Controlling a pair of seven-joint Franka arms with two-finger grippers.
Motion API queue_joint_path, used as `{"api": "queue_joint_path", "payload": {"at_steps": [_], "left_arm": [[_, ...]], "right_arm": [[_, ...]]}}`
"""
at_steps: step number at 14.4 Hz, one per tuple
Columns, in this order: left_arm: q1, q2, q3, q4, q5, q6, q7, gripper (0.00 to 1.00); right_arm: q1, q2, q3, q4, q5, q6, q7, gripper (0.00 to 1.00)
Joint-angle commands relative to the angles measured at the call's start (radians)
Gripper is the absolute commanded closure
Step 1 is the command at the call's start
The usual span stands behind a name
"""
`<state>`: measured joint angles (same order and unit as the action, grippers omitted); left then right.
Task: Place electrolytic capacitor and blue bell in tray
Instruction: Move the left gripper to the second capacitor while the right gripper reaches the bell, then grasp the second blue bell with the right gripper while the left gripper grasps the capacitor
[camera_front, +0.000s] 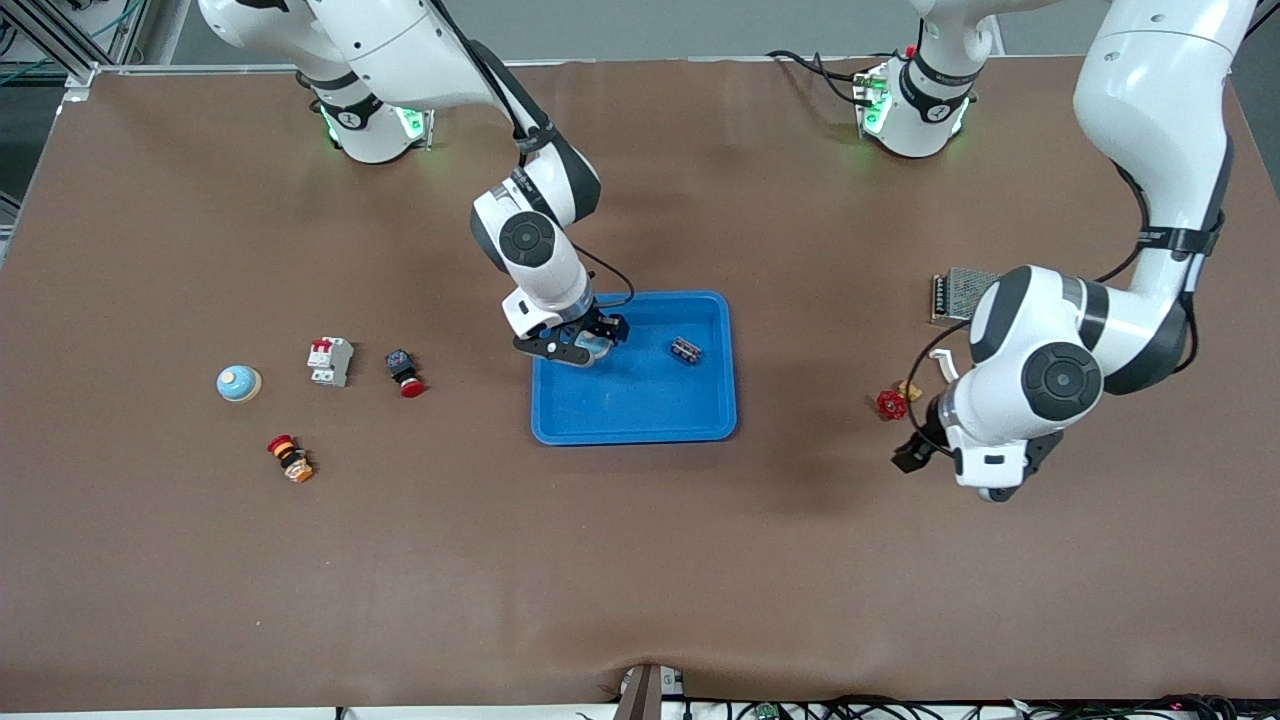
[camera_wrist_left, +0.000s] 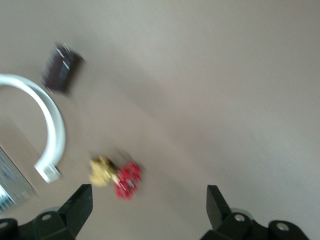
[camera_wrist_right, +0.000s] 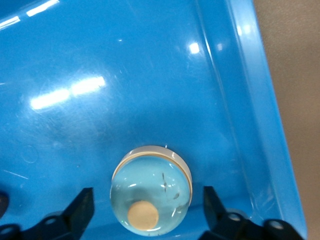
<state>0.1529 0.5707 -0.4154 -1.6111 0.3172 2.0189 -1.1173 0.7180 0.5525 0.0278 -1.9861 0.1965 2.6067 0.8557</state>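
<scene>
Over the tray (camera_front: 640, 415), right gripper (camera_wrist_right: 147, 205) spread, bell (camera_wrist_right: 151, 189) lying between my fingers.
Capacitor (camera_front: 686, 350) lies in tray; left gripper (camera_wrist_left: 149, 205) moves, spread.

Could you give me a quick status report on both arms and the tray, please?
Right pincer open over tray, blue bell between its fingers. Capacitor in tray. Left pincer open, moving near red valve. Nothing blocking.
</scene>
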Motion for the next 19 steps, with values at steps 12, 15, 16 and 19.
{"api": "queue_joint_path", "payload": {"at_steps": [12,15,16,19], "left_arm": [[0.234,0.124,-0.010,-0.111,0.275,0.217,0.181,0.00],[0.244,0.132,-0.008,-0.139,0.281,0.250,0.208,0.05],[0.252,0.132,-0.009,-0.148,0.292,0.251,0.209,0.09],[0.261,0.132,-0.010,-0.167,0.344,0.253,0.209,0.21]], "right_arm": [[-0.285,-0.434,-0.055,0.004,-0.270,-0.559,-0.666,0.00],[-0.476,-0.448,-0.054,0.006,-0.272,-0.553,-1.149,0.00],[-0.544,-0.444,-0.052,0.012,-0.269,-0.539,-1.299,0.00],[-0.675,-0.430,-0.054,0.010,-0.269,-0.470,-1.603,0.00]]}}
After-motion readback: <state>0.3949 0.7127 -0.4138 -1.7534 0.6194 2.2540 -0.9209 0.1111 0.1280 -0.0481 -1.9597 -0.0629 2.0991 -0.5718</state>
